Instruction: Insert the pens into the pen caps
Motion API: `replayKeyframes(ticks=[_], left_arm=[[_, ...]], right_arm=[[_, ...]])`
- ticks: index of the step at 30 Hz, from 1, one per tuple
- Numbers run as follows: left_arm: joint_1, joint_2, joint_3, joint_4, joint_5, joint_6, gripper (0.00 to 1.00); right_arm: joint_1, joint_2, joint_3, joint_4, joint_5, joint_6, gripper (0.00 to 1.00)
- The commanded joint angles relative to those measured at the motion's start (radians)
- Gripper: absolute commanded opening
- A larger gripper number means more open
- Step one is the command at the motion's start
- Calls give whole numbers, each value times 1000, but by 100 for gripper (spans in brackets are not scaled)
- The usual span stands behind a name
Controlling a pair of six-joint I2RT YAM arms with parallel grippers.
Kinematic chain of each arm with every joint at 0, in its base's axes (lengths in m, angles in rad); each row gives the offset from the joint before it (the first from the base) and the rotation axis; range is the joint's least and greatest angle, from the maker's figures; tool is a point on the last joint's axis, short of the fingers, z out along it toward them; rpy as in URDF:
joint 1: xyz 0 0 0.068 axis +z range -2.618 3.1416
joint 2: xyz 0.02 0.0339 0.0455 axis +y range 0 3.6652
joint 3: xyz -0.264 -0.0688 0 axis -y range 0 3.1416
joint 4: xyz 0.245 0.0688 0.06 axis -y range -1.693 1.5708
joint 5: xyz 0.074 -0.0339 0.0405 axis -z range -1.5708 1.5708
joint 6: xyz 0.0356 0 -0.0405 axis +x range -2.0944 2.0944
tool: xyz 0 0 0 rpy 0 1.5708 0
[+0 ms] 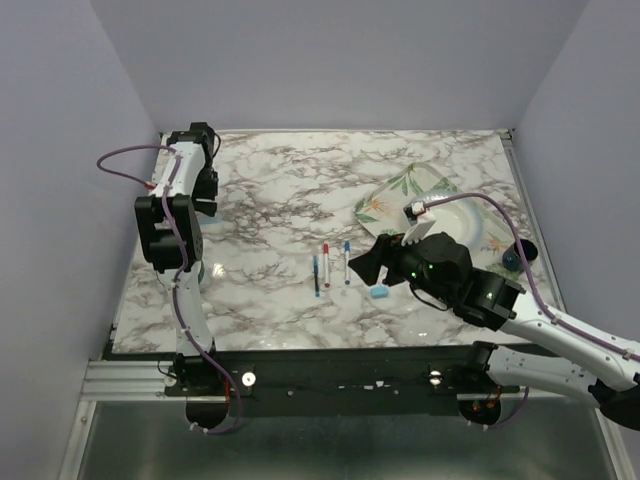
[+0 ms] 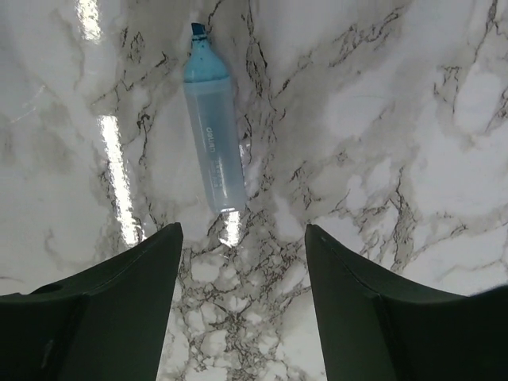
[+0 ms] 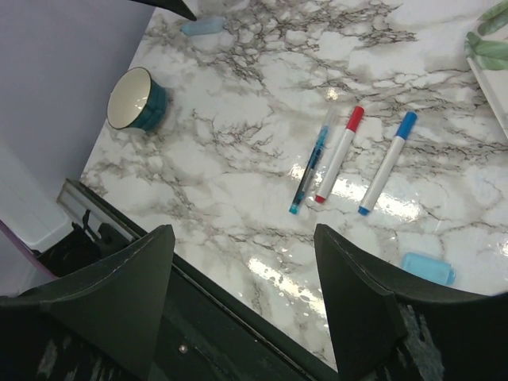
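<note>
Three pens lie side by side mid-table: a blue-barrelled pen (image 1: 316,275) (image 3: 309,171), a white pen with red ends (image 1: 326,263) (image 3: 340,153) and a white pen with blue ends (image 1: 347,260) (image 3: 386,163). A light blue cap (image 1: 380,292) (image 3: 429,267) lies just right of them. My right gripper (image 1: 358,265) (image 3: 242,238) is open and empty, hovering beside the pens above the cap. My left gripper (image 1: 205,205) (image 2: 242,230) is open and empty at the far left, over a light blue marker (image 2: 213,119) with a dark blue tip that lies just ahead of its fingers.
A floral tray (image 1: 430,200) (image 3: 488,48) sits at the back right. A dark round object (image 1: 515,258) stands by the table's right edge. A teal cup (image 3: 139,99) stands near the left edge. The table's front rail (image 3: 198,317) is nearer to me than my right gripper.
</note>
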Motion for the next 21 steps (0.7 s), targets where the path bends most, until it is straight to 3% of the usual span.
replayKeyframes(ticks=[1, 11, 15, 19, 21], left_arm=[[25, 11, -57, -25, -56, -52, 70], [34, 41, -194, 192, 4, 2, 68], [34, 40, -209, 210, -11, 16, 65], [36, 46, -223, 200, -7, 34, 53], [34, 49, -243, 199, 16, 56, 43]], right_arm=[[4, 12, 41, -9, 38, -38, 78], [5, 21, 38, 2, 20, -40, 78], [4, 10, 35, 3, 21, -40, 78], [5, 6, 35, 5, 20, -40, 78], [5, 6, 41, -1, 20, -40, 78]])
